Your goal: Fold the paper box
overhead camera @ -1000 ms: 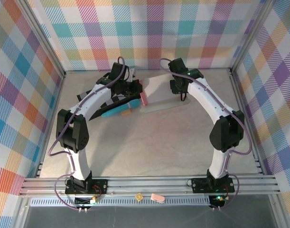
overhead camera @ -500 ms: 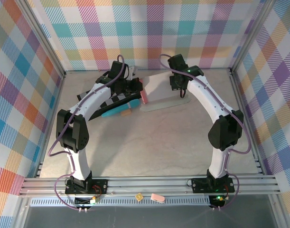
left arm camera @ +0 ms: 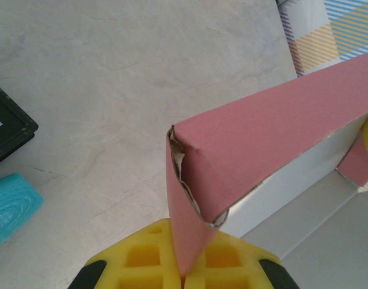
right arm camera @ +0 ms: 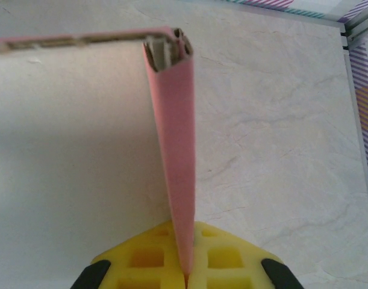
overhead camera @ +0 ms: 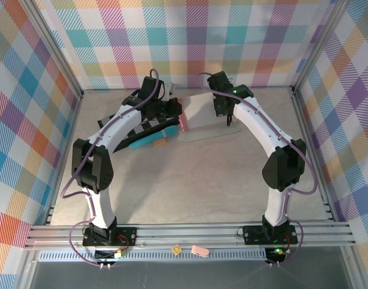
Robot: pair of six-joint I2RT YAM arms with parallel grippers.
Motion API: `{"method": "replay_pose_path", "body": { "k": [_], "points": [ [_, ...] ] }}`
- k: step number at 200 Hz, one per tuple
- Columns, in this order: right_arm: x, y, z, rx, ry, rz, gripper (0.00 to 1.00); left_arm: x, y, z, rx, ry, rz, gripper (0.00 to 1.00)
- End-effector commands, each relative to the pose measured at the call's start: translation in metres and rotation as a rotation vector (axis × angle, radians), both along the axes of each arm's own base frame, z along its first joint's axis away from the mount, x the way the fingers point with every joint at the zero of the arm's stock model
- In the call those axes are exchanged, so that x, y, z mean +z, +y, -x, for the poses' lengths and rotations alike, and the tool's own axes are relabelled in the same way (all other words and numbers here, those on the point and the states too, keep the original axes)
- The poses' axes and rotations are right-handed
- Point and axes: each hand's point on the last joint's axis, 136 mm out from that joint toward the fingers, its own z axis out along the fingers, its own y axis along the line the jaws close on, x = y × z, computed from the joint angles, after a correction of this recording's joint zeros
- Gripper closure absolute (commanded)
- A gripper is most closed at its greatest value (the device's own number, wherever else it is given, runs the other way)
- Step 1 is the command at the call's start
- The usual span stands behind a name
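Being squeezed flat between the closed jaws of the left gripper and the right gripper, two pink side walls of the paper box are held standing up, most likely so that they cannot flop down. Farther off, the box's grey bottom is held up off the table, right between them.

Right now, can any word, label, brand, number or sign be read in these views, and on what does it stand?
No readable text anywhere.
paper box: plain pink outside, greyish inside, no print.
checkered board: pattern alone, no characters.
pink piece and yellow piece by the near rail: too small to tell.
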Motion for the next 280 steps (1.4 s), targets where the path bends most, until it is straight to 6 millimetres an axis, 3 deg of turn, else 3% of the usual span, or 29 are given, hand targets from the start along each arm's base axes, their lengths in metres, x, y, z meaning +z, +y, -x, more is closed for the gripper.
{"method": "replay_pose_path", "body": {
  "k": [1,55,136,175,233,280],
  "points": [
    [-0.002,0.002,0.007,-0.031,0.009,0.015,1.0,-0.002,-0.011,0.003,0.023,0.012,-0.015,1.0],
    [-0.026,0.009,0.03,-0.013,0.059,-0.012,1.0,-0.052,-0.021,0.014,0.076,0.032,-0.151,0.91],
    [-0.071,0.002,0.062,-0.007,0.112,0.007,1.0,-0.134,-0.039,0.037,0.095,0.101,-0.13,0.91],
    [-0.082,0.001,0.069,-0.006,0.107,0.018,1.0,-0.166,-0.042,0.051,0.111,0.141,-0.148,0.88],
    [-0.089,0.0,0.071,-0.012,0.12,0.031,1.0,-0.186,-0.044,0.061,0.112,0.19,-0.125,0.82],
    [-0.086,-0.002,0.07,-0.018,0.112,0.041,1.0,-0.181,-0.051,0.071,0.097,0.189,-0.12,0.86]
  ]
}}
